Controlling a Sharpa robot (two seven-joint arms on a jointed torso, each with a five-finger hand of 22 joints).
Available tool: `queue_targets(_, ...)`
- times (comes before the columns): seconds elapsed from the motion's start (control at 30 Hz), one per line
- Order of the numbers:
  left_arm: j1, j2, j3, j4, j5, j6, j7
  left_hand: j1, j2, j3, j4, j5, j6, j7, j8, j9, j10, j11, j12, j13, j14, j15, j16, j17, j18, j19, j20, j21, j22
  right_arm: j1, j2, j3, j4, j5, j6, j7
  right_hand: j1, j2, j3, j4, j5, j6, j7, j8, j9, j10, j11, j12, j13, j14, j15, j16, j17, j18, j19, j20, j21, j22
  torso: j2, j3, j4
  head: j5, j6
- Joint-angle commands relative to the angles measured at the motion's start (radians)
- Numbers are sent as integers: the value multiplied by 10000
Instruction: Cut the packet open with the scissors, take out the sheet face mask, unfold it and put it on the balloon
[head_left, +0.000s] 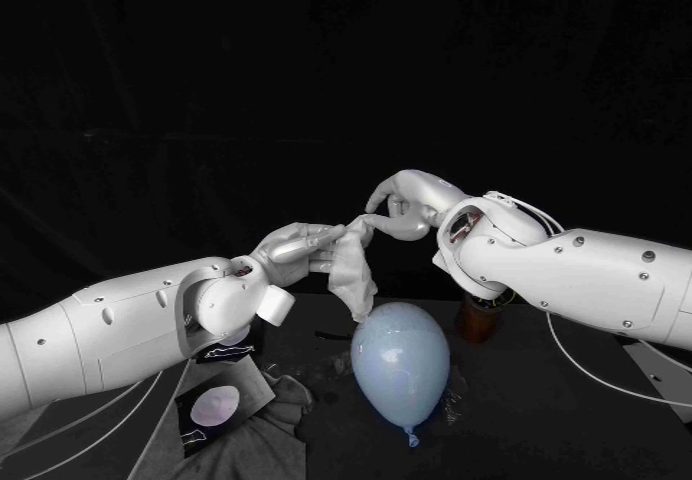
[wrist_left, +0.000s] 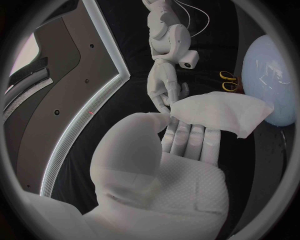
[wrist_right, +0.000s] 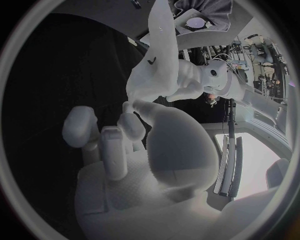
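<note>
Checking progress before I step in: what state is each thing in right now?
sheet face mask: out of the packet, bunched, hanging between both hands.
left hand: holds the mask.
right hand: pinches the mask's upper end.
balloon: inflated, lying bare on the table.
packet: lying on a grey cloth.
scissors: lying unheld.

There is one pale blue, egg-shaped rubber balloon at lower centre of the head view, and one white, limp sheet face mask just above it. The silver hands number two, the left hand at centre left and the right hand above centre. At lower left lie two dark packets with pale ovals and one crumpled grey cloth, and the left wrist view's upper right shows one pair of yellow-handled scissors.
</note>
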Motion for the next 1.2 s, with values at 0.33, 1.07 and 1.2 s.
queue_targets(0.33, 10, -19, 12, 72, 145, -526, 350, -66, 104, 168, -98, 29, 58, 4, 125, 51, 138, -25, 5, 5, 223, -87, 111, 41, 177, 16, -56, 16, 17, 5, -104, -42, -313, 1590, -399, 590, 276, -465, -531, 326, -26, -691, 328, -676, -292, -1841, 294, -2536, -2258, -263, 304, -635, -260, 541, -1292, 338, -2287, -469, 6, 0, 4, 12, -14)
queue_targets(1.07, 10, -145, 12, 149, 404, -1186, 216, -125, 79, 200, -142, 30, 53, 62, 132, 61, 121, -4, -12, -1, 274, -91, 128, 51, 175, 74, -81, 45, 22, -426, -836, -137, 936, 3427, -2531, 2859, 1085, 196, -328, -81, 292, 805, -197, -3, -97, 1458, -184, 2217, 1586, 1048, -115, 308, 2627, -117, 1100, 3, 1511, 1206, 13, 7, -2, 80, 48)
queue_targets(1.2, 9, -153, 9, 189, 406, -1216, 195, -139, 82, 208, -148, 29, 52, 77, 131, 61, 114, 5, -16, -2, 272, -88, 125, 50, 173, 76, -83, 46, 20, -523, -796, -144, 1212, 3429, -2761, 3010, 967, 180, -382, -32, 290, 781, -193, -34, -119, 1618, -184, 2485, 1851, 1048, -124, 308, 2627, -152, 1196, -15, 1691, 1294, 9, -2, 5, 74, 52)
